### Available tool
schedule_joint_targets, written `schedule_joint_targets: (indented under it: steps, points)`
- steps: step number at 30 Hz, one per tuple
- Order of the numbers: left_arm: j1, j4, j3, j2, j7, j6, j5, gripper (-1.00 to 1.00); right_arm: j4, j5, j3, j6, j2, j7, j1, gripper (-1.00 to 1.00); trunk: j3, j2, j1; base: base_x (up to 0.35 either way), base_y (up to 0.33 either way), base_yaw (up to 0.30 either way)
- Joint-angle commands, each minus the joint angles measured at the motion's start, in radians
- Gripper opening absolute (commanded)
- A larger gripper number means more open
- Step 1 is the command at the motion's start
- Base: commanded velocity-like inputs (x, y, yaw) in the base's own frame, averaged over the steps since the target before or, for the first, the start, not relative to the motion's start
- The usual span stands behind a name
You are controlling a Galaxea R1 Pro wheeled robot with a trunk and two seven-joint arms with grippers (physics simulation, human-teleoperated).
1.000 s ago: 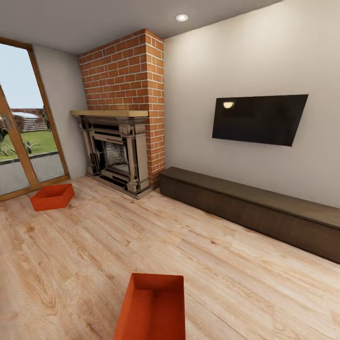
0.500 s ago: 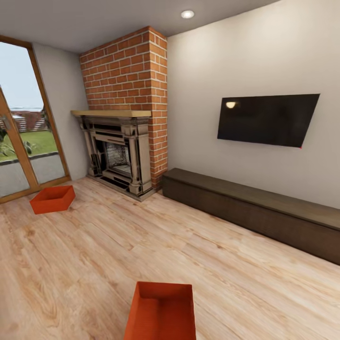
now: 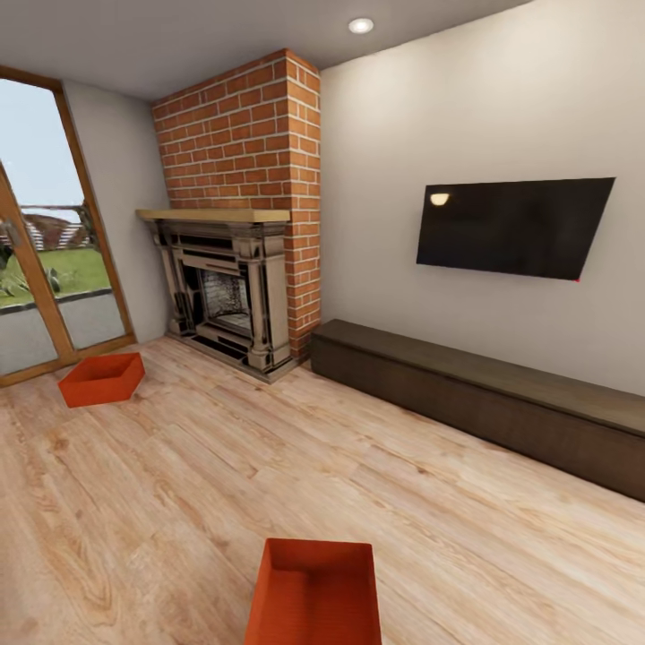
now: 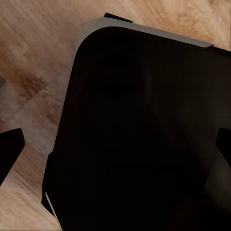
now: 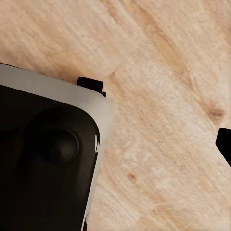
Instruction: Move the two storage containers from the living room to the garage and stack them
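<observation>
The living room has a light wood-plank floor (image 3: 179, 466) with visible grain and knots. Taking the red brick fireplace (image 3: 240, 215) as the landmark, its pale mantel sits over a grey-beige carved surround. One red-orange storage container (image 3: 102, 378), a smooth-walled rectangular open bin, rests on the planks in front of the fireplace toward the glass door (image 3: 40, 260). The second container (image 3: 315, 591) lies well apart from the fireplace, nearest the camera, cut by the frame's lower edge. A long dark low cabinet (image 3: 484, 399) runs from the brick column along the plain wall, under a flat black TV (image 3: 511, 226). Both wrist views show a rounded black robot body (image 4: 144, 139) over wood grain; whether either gripper is wide or narrow cannot be told.
</observation>
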Motion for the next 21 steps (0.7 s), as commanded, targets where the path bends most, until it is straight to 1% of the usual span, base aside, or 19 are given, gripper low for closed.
schedule_joint_targets:
  steps: [1,16,21]
  points:
    - [0.0,-0.001,0.001,0.0,0.001,-0.002,0.004,1.0,0.001,-0.009,0.008,-0.003,0.0,0.0,0.0,1.0,-0.001,0.0,0.0,0.01,0.042,0.0]
    - [0.0,-0.001,0.001,-0.002,0.001,-0.002,0.004,1.0,0.001,-0.01,0.005,-0.004,0.0,0.0,-0.001,1.0,-0.001,0.0,0.0,0.002,0.007,-0.002]
    - [0.0,-0.001,0.001,-0.002,0.001,-0.002,0.004,1.0,0.001,-0.015,-0.002,-0.005,0.0,-0.001,-0.001,1.0,-0.001,0.0,0.0,0.0,0.0,-0.14]
